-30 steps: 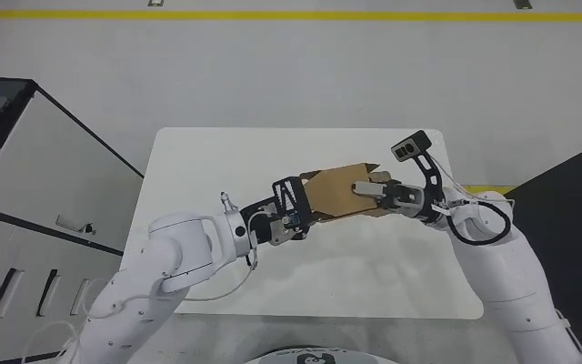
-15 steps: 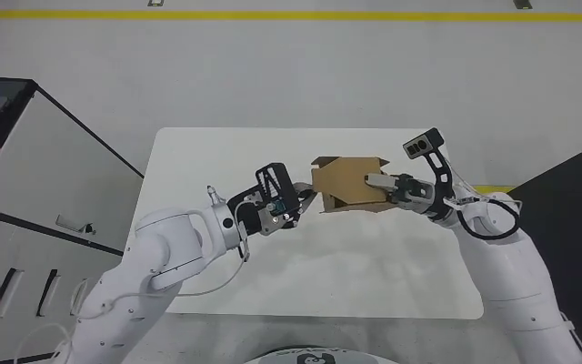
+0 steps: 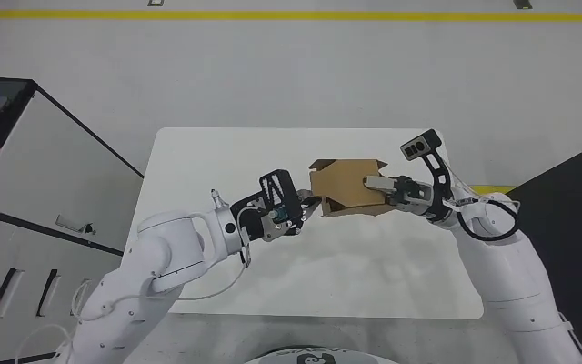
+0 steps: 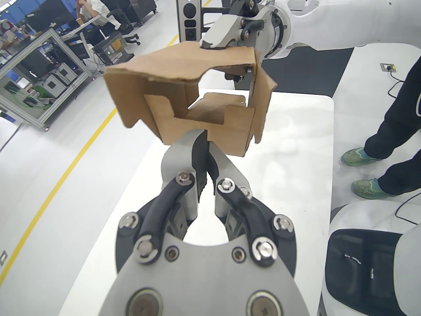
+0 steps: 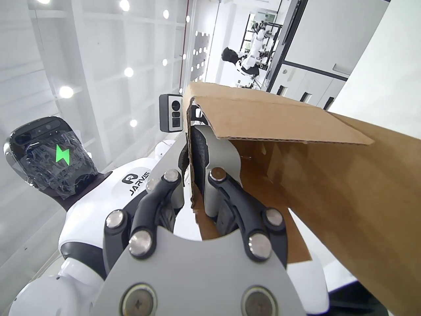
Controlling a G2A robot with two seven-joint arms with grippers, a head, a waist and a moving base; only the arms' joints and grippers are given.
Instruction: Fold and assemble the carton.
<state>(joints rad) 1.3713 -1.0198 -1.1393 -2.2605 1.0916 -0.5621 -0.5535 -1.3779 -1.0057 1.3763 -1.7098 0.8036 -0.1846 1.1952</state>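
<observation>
Left gripper (image 4: 201, 143), closed, dipped to carton (image 4: 171, 77)'s lower flap; right gripper (image 5: 194, 147) pinches its wall.

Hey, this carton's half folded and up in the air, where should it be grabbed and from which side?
Pinch a single wall of the carton at its open end, edge-on, one finger inside and one outside, as the right gripper does. The walls are thin flat sheets; the hollow body would likely crush if squeezed across.
</observation>
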